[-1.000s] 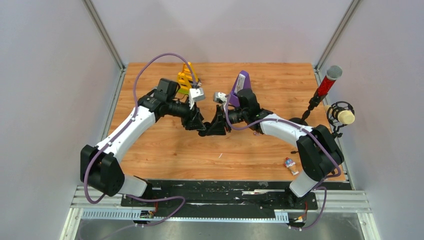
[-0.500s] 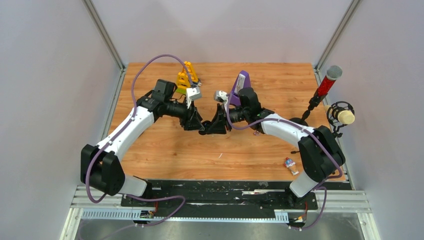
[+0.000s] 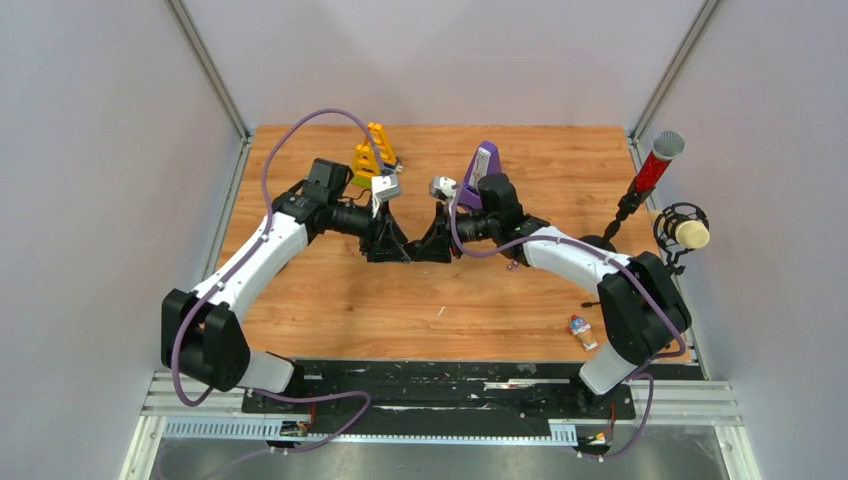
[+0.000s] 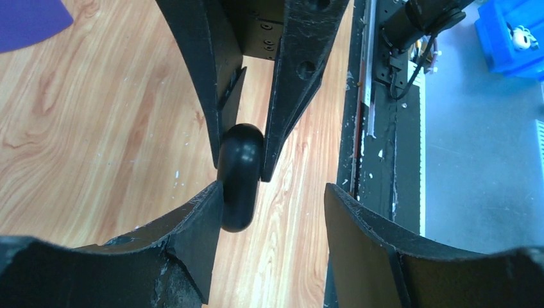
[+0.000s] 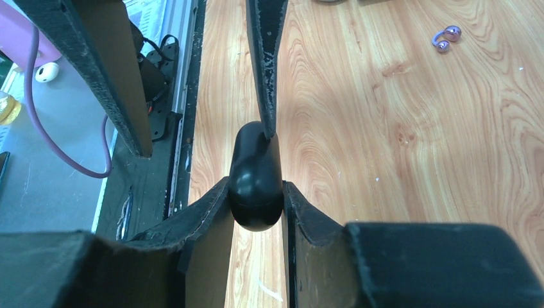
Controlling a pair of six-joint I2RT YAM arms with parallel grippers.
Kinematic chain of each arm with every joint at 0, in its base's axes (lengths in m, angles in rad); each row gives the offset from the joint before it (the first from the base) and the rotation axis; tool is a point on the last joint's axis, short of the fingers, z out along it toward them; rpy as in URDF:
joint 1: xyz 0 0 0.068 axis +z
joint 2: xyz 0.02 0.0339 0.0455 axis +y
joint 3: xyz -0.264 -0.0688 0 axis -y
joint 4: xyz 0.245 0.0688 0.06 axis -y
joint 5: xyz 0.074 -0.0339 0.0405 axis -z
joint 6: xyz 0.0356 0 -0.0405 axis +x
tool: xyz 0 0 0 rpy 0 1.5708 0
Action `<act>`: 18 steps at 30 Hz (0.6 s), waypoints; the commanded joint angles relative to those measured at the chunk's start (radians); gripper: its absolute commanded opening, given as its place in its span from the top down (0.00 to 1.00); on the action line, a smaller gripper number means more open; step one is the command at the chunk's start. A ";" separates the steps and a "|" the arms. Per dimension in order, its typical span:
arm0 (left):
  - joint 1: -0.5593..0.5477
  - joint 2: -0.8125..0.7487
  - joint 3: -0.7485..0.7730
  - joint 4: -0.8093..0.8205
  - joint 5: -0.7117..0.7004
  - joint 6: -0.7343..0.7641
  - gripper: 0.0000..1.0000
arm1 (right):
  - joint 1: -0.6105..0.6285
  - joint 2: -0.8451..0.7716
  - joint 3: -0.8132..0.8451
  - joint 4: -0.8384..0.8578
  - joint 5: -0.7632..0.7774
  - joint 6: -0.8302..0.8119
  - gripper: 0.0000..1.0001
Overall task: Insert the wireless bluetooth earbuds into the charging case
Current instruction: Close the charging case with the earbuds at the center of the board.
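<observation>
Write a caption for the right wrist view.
Right gripper clamps the charging case; open left gripper surrounds its far end.

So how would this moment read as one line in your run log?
right pincer: shut on case | left pincer: open, straddling case's free end | earbuds: on table

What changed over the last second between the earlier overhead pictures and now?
The right gripper, meeting the left mid-table, shifted slightly toward the far edge. No grip visibly taken or released: the right gripper stays shut on the glossy black oval charging case, the left open, one finger touching the case's other end. The yellow block toy stayed put.
</observation>
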 commanded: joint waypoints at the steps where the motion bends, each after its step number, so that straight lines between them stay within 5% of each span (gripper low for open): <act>1: 0.000 -0.036 0.009 -0.031 0.078 0.032 0.35 | -0.008 -0.023 0.047 0.034 0.054 0.009 0.95; 7: -0.001 -0.044 0.015 -0.005 0.037 0.019 0.35 | -0.017 -0.032 0.045 0.028 0.045 0.008 0.95; 13: 0.016 -0.077 0.023 0.009 -0.052 0.015 0.05 | -0.072 -0.061 0.027 -0.007 0.021 0.002 0.95; 18: 0.032 -0.111 -0.002 0.042 -0.120 -0.002 0.00 | -0.156 -0.106 0.008 -0.065 0.019 0.002 0.96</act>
